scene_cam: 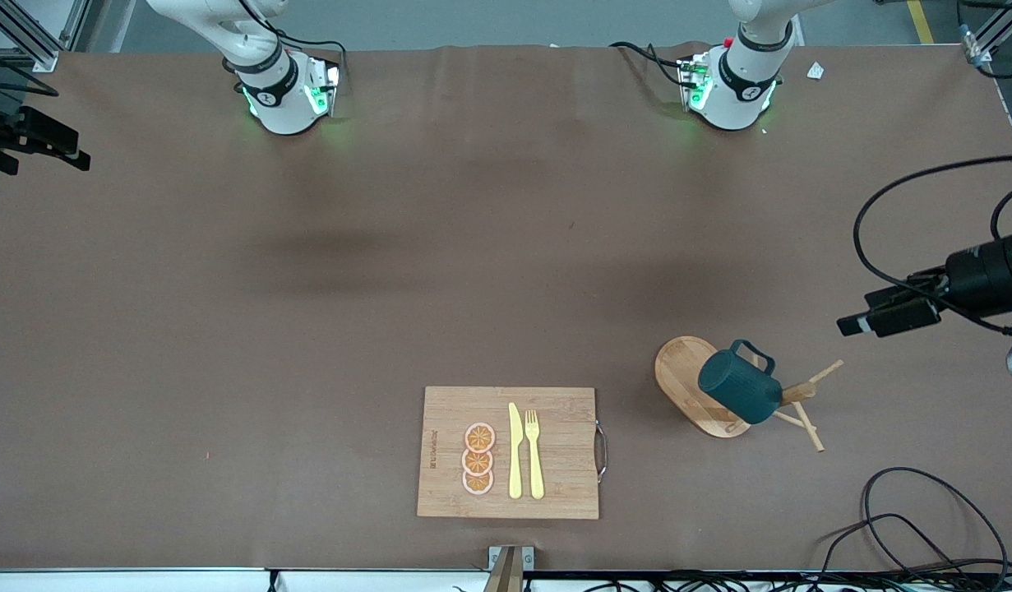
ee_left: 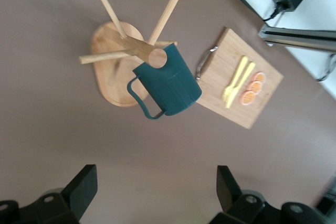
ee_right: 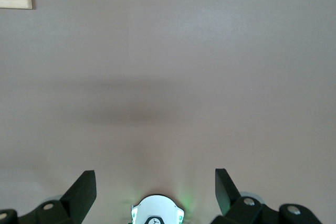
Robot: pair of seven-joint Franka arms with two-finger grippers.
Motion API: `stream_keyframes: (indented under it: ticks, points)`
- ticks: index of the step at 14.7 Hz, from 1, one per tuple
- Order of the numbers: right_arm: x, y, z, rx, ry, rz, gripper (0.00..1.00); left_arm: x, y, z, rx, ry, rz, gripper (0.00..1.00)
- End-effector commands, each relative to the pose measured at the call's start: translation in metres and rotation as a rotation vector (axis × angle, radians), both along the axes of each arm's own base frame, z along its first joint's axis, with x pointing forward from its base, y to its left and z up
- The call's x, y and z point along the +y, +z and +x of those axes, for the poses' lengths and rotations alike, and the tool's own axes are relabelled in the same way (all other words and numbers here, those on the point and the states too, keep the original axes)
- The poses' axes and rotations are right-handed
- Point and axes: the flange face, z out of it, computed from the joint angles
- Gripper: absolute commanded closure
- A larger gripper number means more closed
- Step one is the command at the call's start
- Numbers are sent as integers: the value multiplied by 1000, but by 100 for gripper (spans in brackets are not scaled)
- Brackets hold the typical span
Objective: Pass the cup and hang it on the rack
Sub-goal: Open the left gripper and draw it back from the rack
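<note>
Nearest the front camera: board (scene_cam: pixel 508 452) with orange slices (scene_cam: pixel 478 459), knife (scene_cam: pixel 515 451) and fork (scene_cam: pixel 535 454) on it. Not part of the task, leave it alone.

A bit farther back, toward the left arm's end of the table: rack (scene_cam: pixel 688 386). Cup (scene_cam: pixel 740 385) hangs on it, mouth over a peg, handle (scene_cam: pixel 755 354) out and free. It sits tilted, clear of the table. In the left wrist view the post end shows beside the cup's rim and the pegs (ee_left: pixel 107 56) fan out around it over the oval base (ee_left: pixel 107 95).

Left gripper (ee_left: pixel 153 192) is up over bare table near the rack, jaws wide, nothing between them, well apart from the cup. Right gripper (ee_right: pixel 154 190) is over bare table nearer its own base, jaws also wide and empty; that arm waits.

Read: hang looks done, step in hand is clearing out. To do it well:
- left arm backs away up and off the rack, no sweep across the pegs or handle
- keep jaws wide until clear, so no finger catches the loop
- move slowly; the cup looks only loosely seated and tilted, and a knock to the rack could tip it off
- check the cup sits steady before parking both arms
</note>
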Motion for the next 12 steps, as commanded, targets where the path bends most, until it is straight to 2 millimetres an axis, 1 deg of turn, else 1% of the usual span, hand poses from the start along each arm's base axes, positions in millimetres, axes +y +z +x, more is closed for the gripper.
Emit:
stream_keyframes:
  ticks: [1,3,5,7,9,10,12]
  points:
    - [-1,4,-8,-3,7,-7,0,-20,28,-23,-50,-103,158,0]
    - [0,4,-8,-3,8,-7,0,-25,40,-33,-94,-218,252,0]
    - [-1,4,-8,-3,7,-7,0,-17,50,-39,-122,-286,290,0]
    - [-1,4,-8,-3,7,-7,0,-10,50,-44,-105,-338,331,0]
    - [0,4,-8,-6,8,-7,0,-2,53,-46,-102,-328,338,0]
    - [0,5,-7,-13,8,-8,0,-4,60,-50,-111,-322,345,0]
    - [0,6,-6,-24,9,-9,0,-15,63,-51,-117,-331,358,0]
